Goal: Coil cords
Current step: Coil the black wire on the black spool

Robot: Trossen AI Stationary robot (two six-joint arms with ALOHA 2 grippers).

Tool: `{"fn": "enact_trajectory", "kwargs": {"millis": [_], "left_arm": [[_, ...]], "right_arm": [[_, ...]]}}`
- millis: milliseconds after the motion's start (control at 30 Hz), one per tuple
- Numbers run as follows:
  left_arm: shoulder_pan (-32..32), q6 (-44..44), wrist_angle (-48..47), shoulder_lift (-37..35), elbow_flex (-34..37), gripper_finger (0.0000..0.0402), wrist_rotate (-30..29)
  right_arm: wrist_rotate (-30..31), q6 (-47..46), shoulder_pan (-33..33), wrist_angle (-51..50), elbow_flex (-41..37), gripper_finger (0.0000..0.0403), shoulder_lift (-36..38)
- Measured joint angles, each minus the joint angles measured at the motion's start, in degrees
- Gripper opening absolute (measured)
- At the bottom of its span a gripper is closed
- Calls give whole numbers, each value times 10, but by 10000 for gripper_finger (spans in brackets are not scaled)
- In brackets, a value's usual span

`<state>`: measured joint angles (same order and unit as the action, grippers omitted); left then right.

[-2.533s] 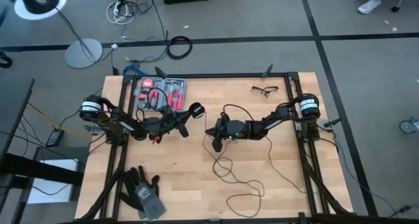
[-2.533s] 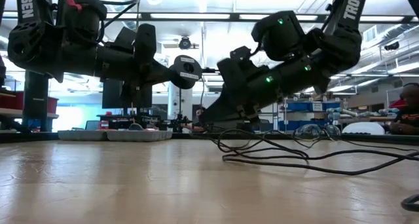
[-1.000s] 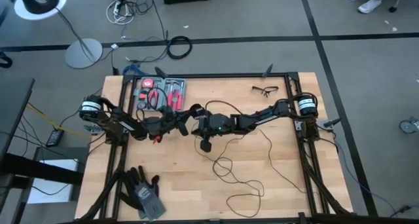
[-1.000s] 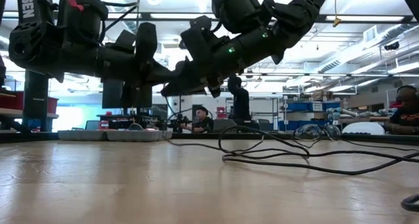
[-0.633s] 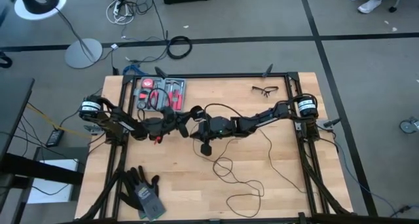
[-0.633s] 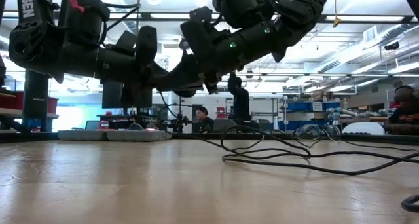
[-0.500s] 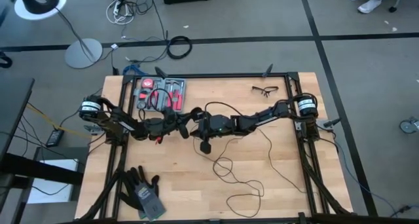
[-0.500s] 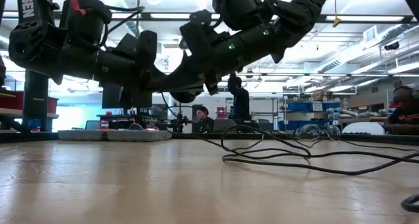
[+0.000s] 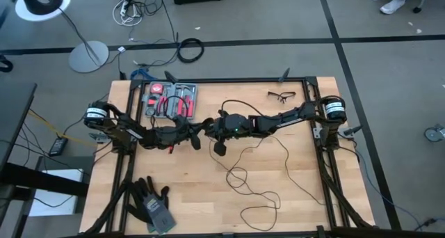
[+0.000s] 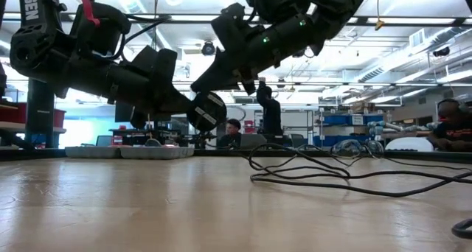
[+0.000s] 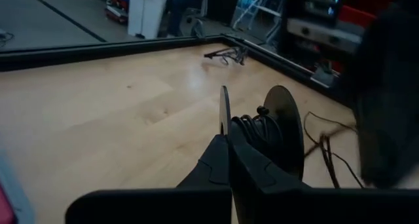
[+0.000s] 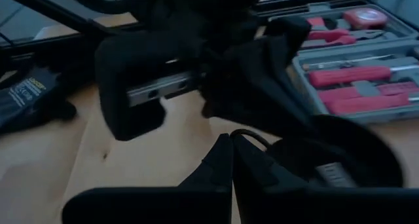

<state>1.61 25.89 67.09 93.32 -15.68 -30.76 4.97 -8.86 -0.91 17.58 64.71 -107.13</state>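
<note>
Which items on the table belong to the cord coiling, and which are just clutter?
In the job:
- cord, loose loops on the table
- spool with wound cord, in the left gripper
- right gripper, shut on the cord beside it

Lying about:
- tool case
- safety glasses
- gloves

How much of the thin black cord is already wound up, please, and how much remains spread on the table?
Mostly spread: the cord lies in loose loops across the table; only a few turns sit on the puck in the left gripper.
</note>
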Motion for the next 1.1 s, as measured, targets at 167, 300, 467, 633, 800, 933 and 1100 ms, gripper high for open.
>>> {"fn": "enact_trajectory", "kwargs": {"millis": [167,300,467,633,800,933,1100], "left_arm": [[0,1,-10,0,0,0,14],[0,2,-7,0,0,0,14],[0,2,5,0,0,0,8],[0,3,37,0,6,0,-13],[0,1,133,0,39,0,-25],[0,2,193,0,65,0,-26],[0,0,204,0,61,0,-26]], "right_arm": [[-1,0,-14,-26,0,0,21],[-16,-5,-16,-39,0,0,33],[-17,-13,-10,-114,0,0,38],[4,-27,10,-154,-8,0,38],[50,-43,39,-92,-69,0,38],[59,-46,47,85,-152,1,31],[59,-67,41,215,-197,19,0]]}}
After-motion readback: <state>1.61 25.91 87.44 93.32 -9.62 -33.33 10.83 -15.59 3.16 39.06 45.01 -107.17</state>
